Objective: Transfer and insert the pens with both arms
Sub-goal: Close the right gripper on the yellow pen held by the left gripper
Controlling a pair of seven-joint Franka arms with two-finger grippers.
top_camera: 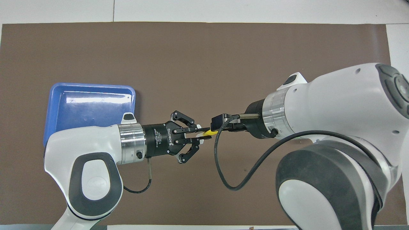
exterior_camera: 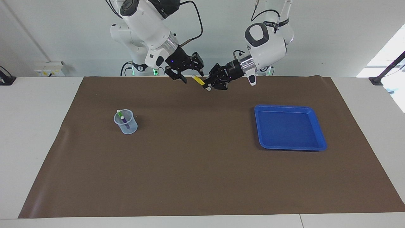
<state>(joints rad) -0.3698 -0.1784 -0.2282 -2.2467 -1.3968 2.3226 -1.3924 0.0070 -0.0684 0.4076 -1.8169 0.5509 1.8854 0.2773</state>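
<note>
Above the counter's robot-side edge, the left tool (exterior_camera: 207, 85) grips the yellow pen (exterior_camera: 199, 81) while the mostly open right tool (exterior_camera: 180, 78) reaches its tip; releasing early could drop it.

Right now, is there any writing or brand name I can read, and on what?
"ROBOTIQ": on the black body of the left pincer, overhead view; the smaller print beside it is unreadable.
White lettering on the right arm's black upper part, facing view: unreadable.
Blue tray: no text.
</note>
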